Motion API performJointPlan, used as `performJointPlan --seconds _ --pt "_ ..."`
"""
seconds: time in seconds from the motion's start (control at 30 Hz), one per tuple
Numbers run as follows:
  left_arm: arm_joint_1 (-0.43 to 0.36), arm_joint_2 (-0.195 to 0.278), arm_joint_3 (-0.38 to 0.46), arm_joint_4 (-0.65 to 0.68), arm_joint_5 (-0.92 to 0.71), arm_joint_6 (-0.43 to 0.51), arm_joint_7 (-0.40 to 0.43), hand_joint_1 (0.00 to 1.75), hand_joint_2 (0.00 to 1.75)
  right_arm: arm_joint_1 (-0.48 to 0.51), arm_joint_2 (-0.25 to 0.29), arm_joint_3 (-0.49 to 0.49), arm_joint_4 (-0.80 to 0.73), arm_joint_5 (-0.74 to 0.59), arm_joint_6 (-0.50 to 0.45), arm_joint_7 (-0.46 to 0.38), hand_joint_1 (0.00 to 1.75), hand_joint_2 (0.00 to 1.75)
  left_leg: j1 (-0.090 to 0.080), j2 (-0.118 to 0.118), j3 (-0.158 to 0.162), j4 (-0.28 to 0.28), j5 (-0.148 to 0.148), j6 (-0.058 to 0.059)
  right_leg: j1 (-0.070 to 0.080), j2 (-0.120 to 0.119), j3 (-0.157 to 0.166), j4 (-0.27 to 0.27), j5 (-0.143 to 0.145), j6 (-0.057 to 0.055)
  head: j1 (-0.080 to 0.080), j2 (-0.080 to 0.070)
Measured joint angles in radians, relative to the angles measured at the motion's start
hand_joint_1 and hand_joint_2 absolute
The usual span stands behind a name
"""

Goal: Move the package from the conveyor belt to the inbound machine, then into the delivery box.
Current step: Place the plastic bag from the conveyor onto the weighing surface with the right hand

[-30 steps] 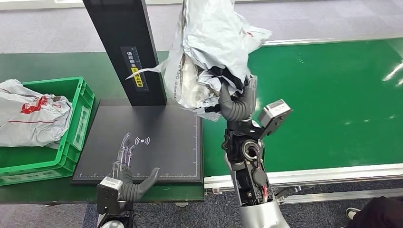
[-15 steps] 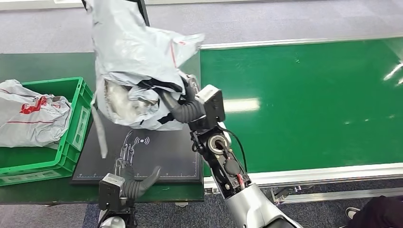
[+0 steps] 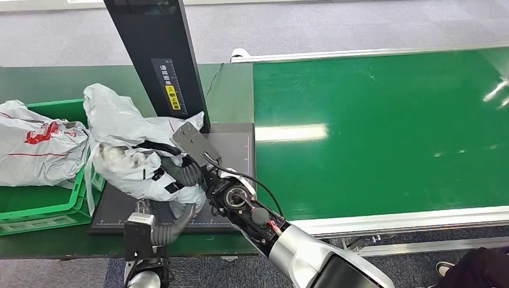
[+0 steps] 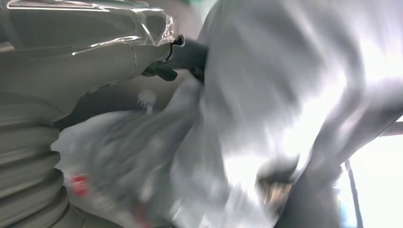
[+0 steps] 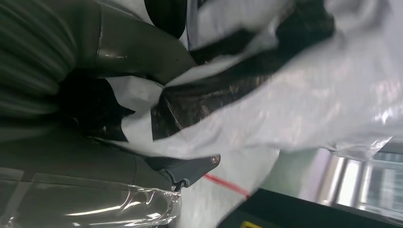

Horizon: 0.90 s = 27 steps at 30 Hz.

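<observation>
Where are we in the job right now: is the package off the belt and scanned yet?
Off the belt: the green conveyor is bare. The right hand grips the grey package over the left part of the black inbound machine plate, partly overlapping the green delivery box. The left hand sits under it. Whether it scanned cannot be told. Left: release into the box, beside the bag already there.

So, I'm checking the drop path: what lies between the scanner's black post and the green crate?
In the head view, the grey package, held by the right hand, fills the stretch between the black post and the green crate, overlapping the crate's rim.
</observation>
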Motion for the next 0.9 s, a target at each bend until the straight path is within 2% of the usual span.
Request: performJointPlan --seconds 0.17,0.2,0.23,0.3,0.33,0.37,0.47,0.57,0.7,0.9 --pt "0.011 -0.005 0.016 -0.077 0.012 0.253 -0.064 0.00 1.75 0.002 -0.004 0.017 0.064 0.048 -0.075 0.061 1.75 1.75 0.000 0.000 0.000 0.000 0.000 0.000 0.000 0.000 0.000 0.000 0.000 0.000 0.000 0.000" --pt "0.014 -0.006 0.016 -0.094 0.013 0.298 -0.078 0.00 1.75 0.002 -0.007 0.018 0.073 0.058 -0.099 0.078 1.64 1.75 0.000 0.000 0.001 0.000 0.000 0.000 0.000 0.000 0.000 0.000 0.000 0.000 0.000 0.000" --pt "0.017 -0.008 0.017 -0.110 0.015 0.337 -0.092 0.00 1.75 0.003 -0.010 0.018 0.081 0.066 -0.122 0.092 1.27 1.75 0.000 0.000 0.001 0.000 0.000 0.000 0.000 0.000 0.000 0.000 0.000 0.000 0.000 0.000" --pt "0.021 -0.010 0.021 -0.142 0.012 0.396 -0.110 0.00 1.75 0.005 -0.024 0.018 0.097 0.080 -0.162 0.114 0.39 1.75 0.000 0.000 0.001 0.000 0.000 0.000 0.000 0.000 0.001 0.000 0.000 0.000 0.000 0.000" --pt "0.023 -0.012 0.024 -0.156 0.005 0.412 -0.115 0.00 1.75 0.007 -0.031 0.017 0.104 0.085 -0.179 0.121 0.06 1.75 0.000 -0.001 0.001 0.000 0.000 0.000 0.000 0.000 0.001 0.000 0.000 0.000 0.000 0.000" --pt "0.026 -0.015 0.028 -0.168 -0.006 0.420 -0.117 0.00 1.75 0.009 -0.039 0.016 0.110 0.089 -0.194 0.125 0.00 1.75 0.000 0.000 0.001 0.000 0.000 0.000 0.000 0.000 0.001 0.000 0.000 0.000 0.000 0.000" --pt "0.031 -0.025 0.051 -0.196 -0.057 0.424 -0.118 0.00 1.75 0.011 -0.054 0.010 0.122 0.100 -0.233 0.131 0.00 1.75 0.000 0.000 0.001 0.000 0.000 0.000 0.000 0.000 0.001 0.000 0.000 0.000 0.000 0.000" --pt "0.044 -0.032 0.113 -0.257 -0.102 0.426 -0.118 0.00 1.75 0.015 -0.070 -0.011 0.130 0.108 -0.262 0.125 0.00 1.75 0.000 0.000 0.001 0.000 0.000 0.000 0.000 0.001 0.001 0.000 0.000 0.000 0.000 0.000" --pt "0.061 -0.039 0.208 -0.354 -0.107 0.429 -0.118 0.00 1.75 0.022 -0.087 -0.039 0.135 0.112 -0.275 0.114 0.00 1.75 0.000 0.000 0.000 0.000 0.000 0.000 0.000 0.001 0.000 0.000 0.000 0.000 0.000 0.000" --pt "0.074 -0.044 0.262 -0.430 -0.106 0.430 -0.119 0.00 1.75 0.028 -0.095 -0.062 0.137 0.109 -0.281 0.102 0.00 1.75 0.000 0.000 0.000 0.000 0.000 0.000 0.000 0.001 0.000 0.000 0.000 0.000 0.000 0.000"
